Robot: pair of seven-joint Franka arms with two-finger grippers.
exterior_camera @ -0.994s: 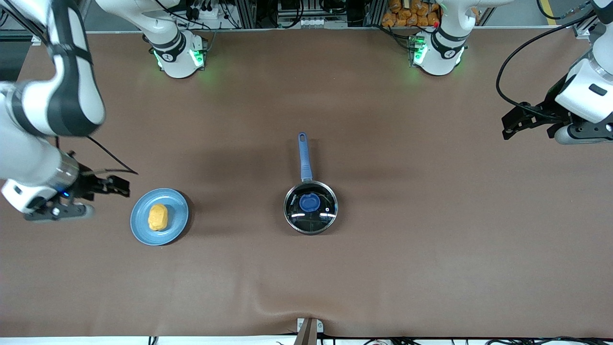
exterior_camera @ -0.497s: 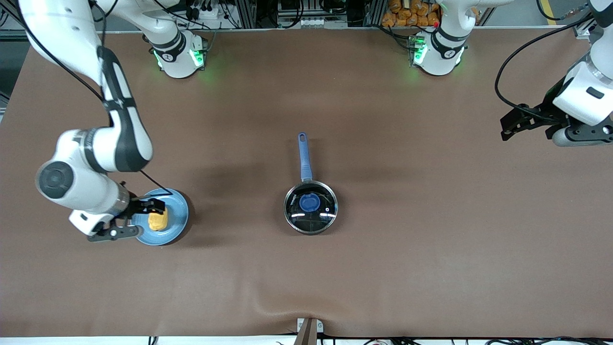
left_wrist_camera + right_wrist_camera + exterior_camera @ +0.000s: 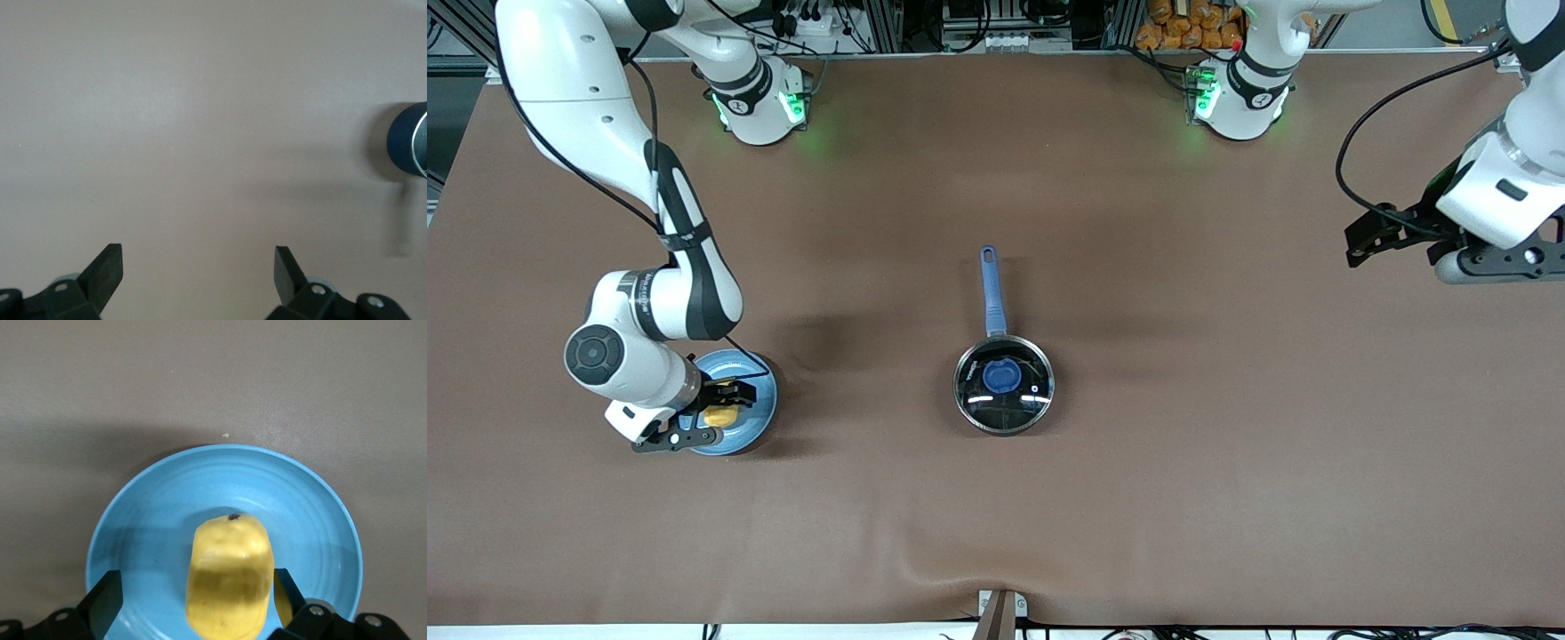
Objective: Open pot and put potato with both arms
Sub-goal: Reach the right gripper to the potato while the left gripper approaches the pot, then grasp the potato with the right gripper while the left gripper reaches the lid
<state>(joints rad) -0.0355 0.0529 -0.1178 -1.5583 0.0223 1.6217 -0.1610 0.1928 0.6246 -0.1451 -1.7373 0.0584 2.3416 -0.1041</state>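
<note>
Here, the potato [image 3: 720, 415] is seen on the plate [image 3: 758, 418], well apart from the lidded pot [image 3: 1004, 384] toward the right arm's end. The right hand [image 3: 197, 603] is spread around it. The left hand [image 3: 198, 267], open, is held over bare tabletop [image 3: 1227, 444]. No writing can be read.

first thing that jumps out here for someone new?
The right end effector, down at the blue plate toward the right arm's end of the table, open fingers straddling the yellow potato. Mid-table sits the black pot, glass lid on. The left end effector hangs open over bare table at the left arm's end, waiting.
</note>
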